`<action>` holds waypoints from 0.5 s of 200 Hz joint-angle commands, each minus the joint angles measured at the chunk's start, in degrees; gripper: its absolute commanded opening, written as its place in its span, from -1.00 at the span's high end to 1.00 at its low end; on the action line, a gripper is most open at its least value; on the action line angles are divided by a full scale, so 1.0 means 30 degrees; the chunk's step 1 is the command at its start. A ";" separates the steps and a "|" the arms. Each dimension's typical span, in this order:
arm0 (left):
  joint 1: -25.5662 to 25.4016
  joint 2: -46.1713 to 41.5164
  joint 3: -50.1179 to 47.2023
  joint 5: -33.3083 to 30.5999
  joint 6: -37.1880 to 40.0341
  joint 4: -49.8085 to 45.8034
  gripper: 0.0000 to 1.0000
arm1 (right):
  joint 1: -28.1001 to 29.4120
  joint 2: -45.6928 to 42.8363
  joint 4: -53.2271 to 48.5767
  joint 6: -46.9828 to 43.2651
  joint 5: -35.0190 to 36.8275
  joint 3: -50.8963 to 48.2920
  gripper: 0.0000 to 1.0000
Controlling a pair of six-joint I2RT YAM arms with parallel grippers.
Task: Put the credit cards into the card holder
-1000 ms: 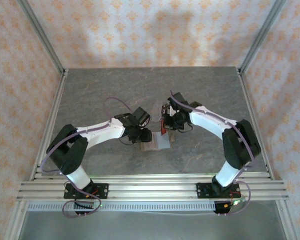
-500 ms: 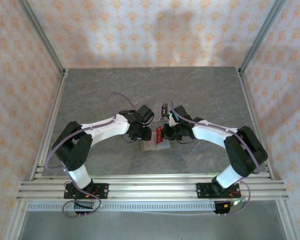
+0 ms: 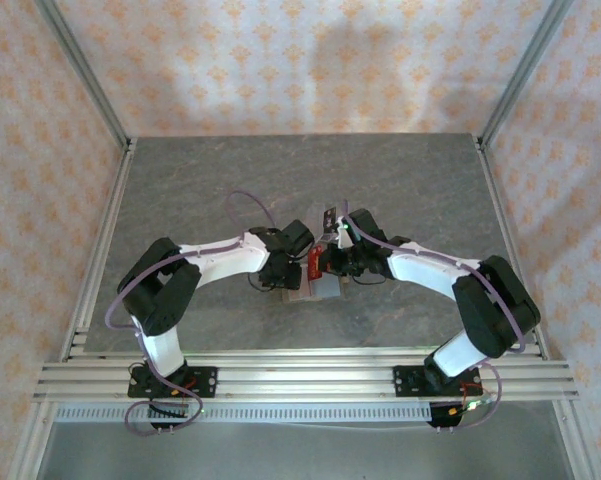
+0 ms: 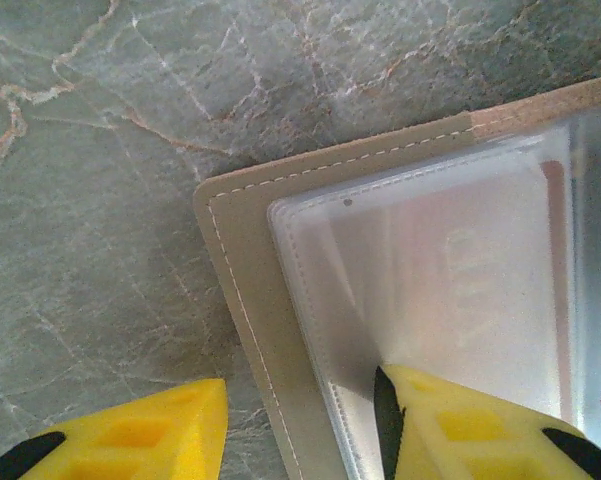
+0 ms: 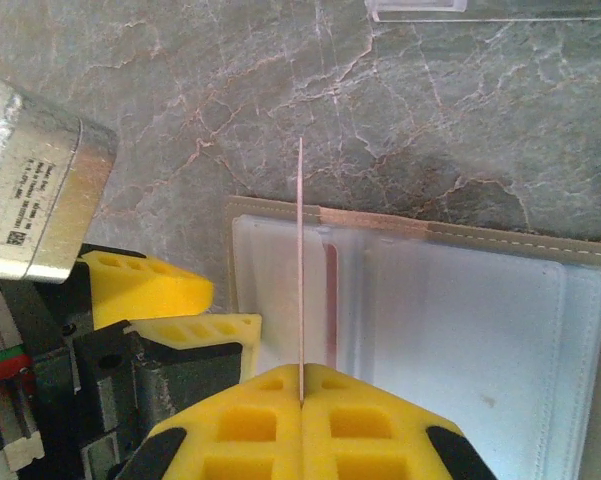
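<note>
The right gripper (image 5: 300, 398) is clamping a credit card (image 5: 300, 260) between its yellow fingers, holding it on edge so that it is showing as a thin upright line over the left part of the open card holder (image 5: 520, 240). Whether the card's far edge is touching a pocket cannot be told. Just beside it, a reddish-brown strip of the holder itself (image 5: 330, 300) is showing between the clear pockets. The left gripper (image 4: 300, 425) is standing with its fingers apart, straddling the holder's corner, one finger lying on the clear pocket and the other over the bare table (image 4: 100, 200). The holder is lying flat and open on the grey marbled table, between the two arms. A clear rack (image 5: 450, 8) is lying just beyond it.
</note>
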 commanded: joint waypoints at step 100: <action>-0.0063 0.0178 -0.1369 -0.0750 -0.0511 0.0123 0.18 | 0.0024 0.0897 0.1266 -0.0367 0.0391 -0.0653 1.00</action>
